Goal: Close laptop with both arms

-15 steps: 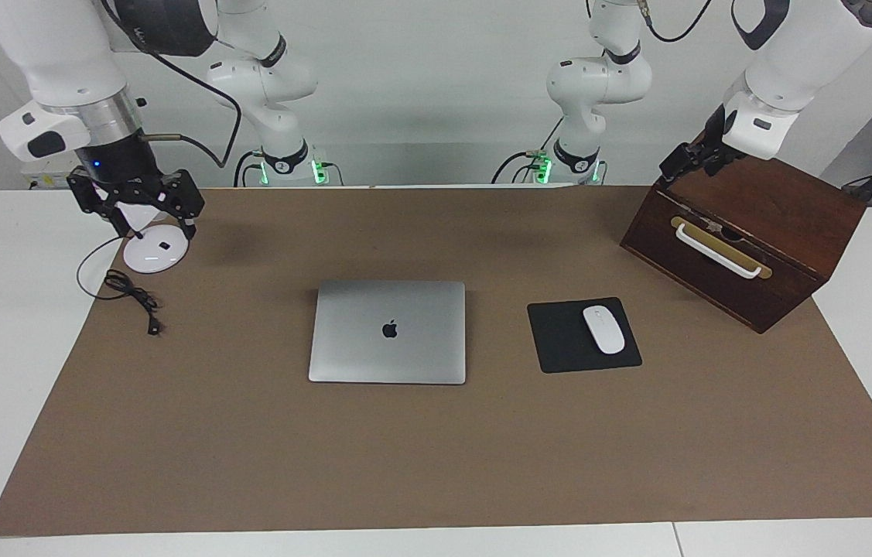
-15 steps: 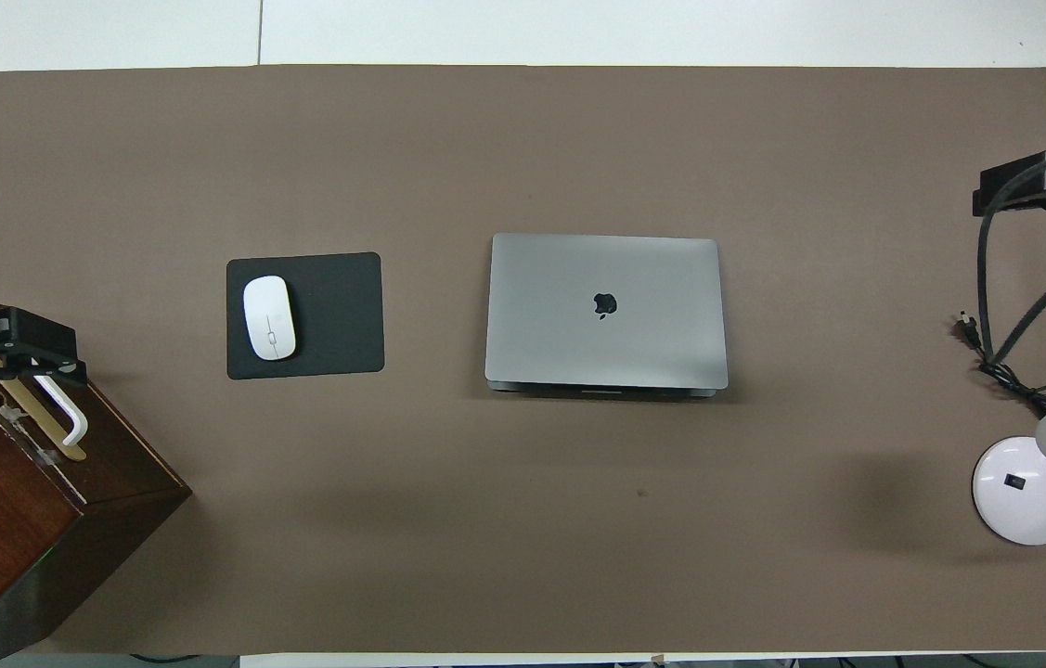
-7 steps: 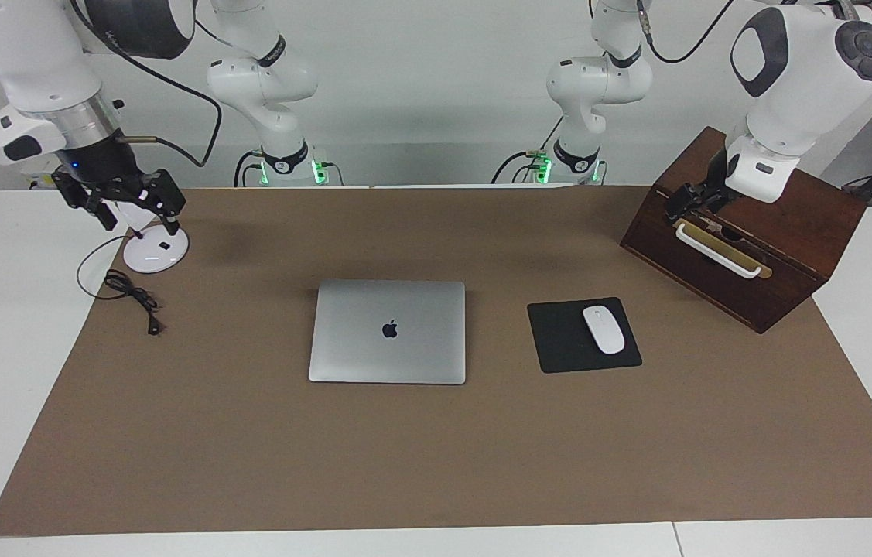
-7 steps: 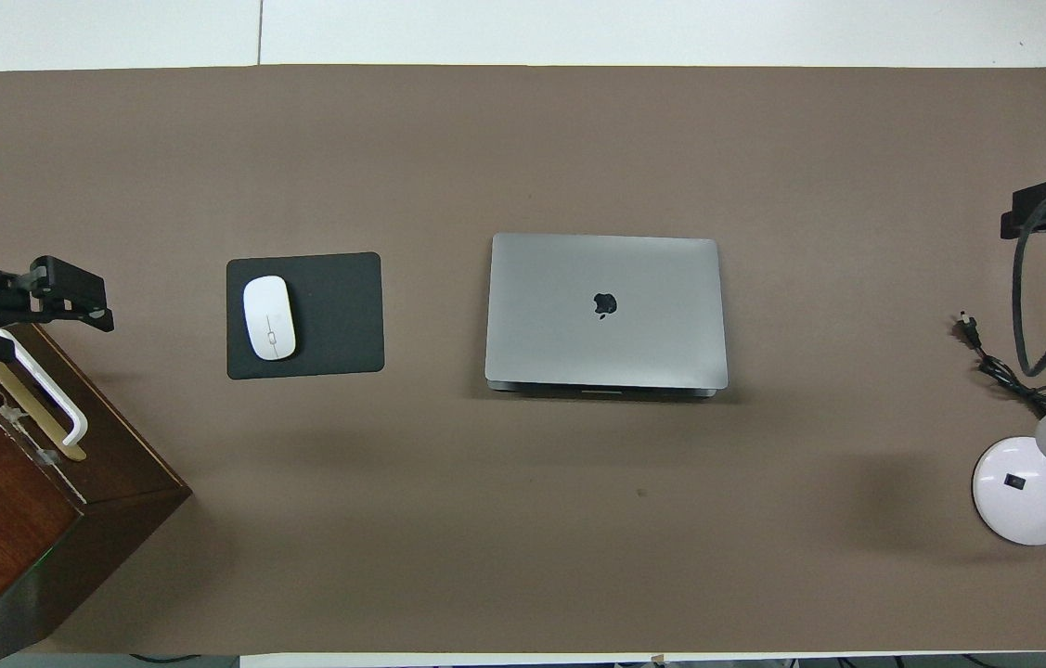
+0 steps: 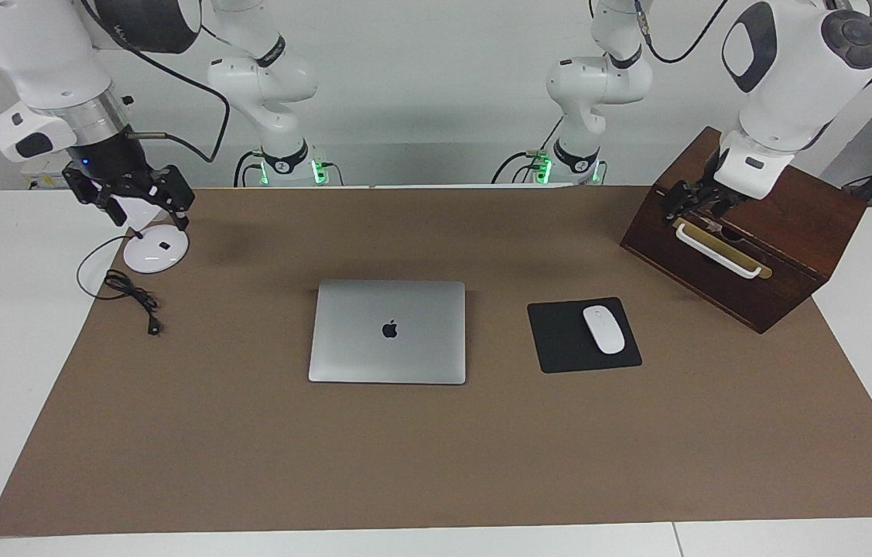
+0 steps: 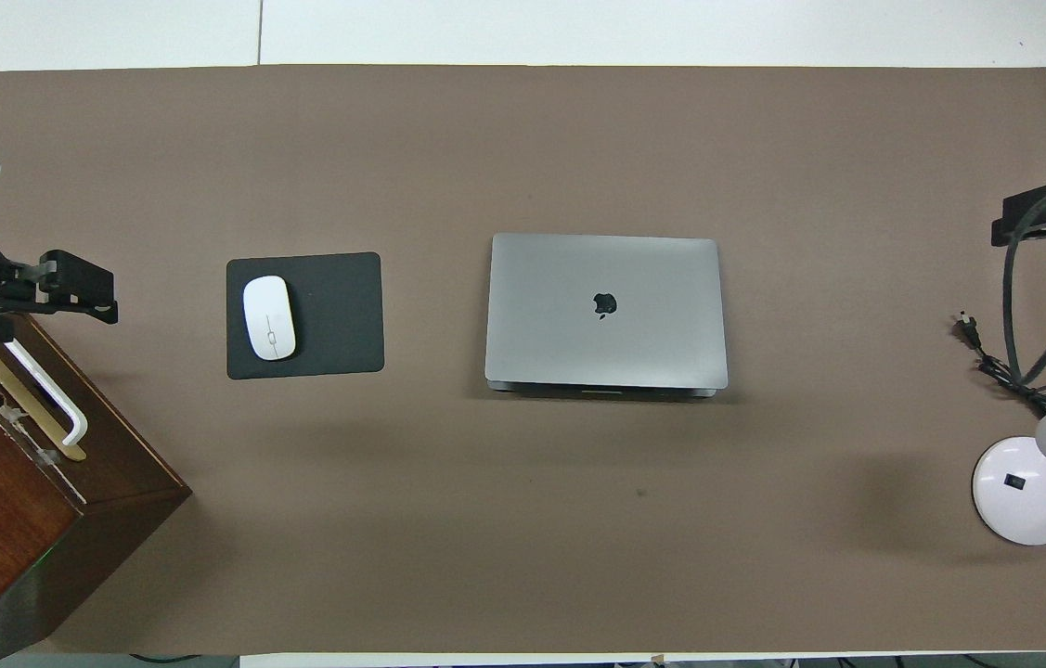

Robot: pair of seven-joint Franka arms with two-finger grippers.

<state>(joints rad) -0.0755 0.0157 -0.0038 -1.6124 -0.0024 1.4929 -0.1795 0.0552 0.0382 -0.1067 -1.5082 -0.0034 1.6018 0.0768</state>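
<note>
**Observer:** Facing view first. Where is the laptop (image 5: 388,331), and how far along are you?

**Robot:** It lies flat in the middle of the brown mat (image 5: 436,464), lid down, beside the black mouse pad (image 5: 559,340) with the white mouse (image 5: 603,329) on it, the pad lying toward my left arm's end of the table. In the overhead view a thin dark line of the base shows under the lid's edge nearest me, so I judge it shut or all but shut. By that reading the closing is done, and all that is left is to park both arms.

**Observer:** And your grippers?

**Robot:** Neither touches the laptop; both are well apart from it. My left gripper (image 5: 692,203) hangs over the wooden box (image 5: 784,255), just above its white handle (image 5: 716,251), fingers spread and holding nothing. My right gripper (image 5: 134,195) hovers over the white desk lamp (image 5: 155,251) at the other end of the table, near its black cord (image 5: 134,298), fingers likewise spread and empty.

**Observer:** Any writing or brand?

**Robot:** Only the dark apple logo (image 5: 389,329) in the middle of the lid. I read no lettering on it. There are marks on the arms' joints, too small for me to make out.
</note>
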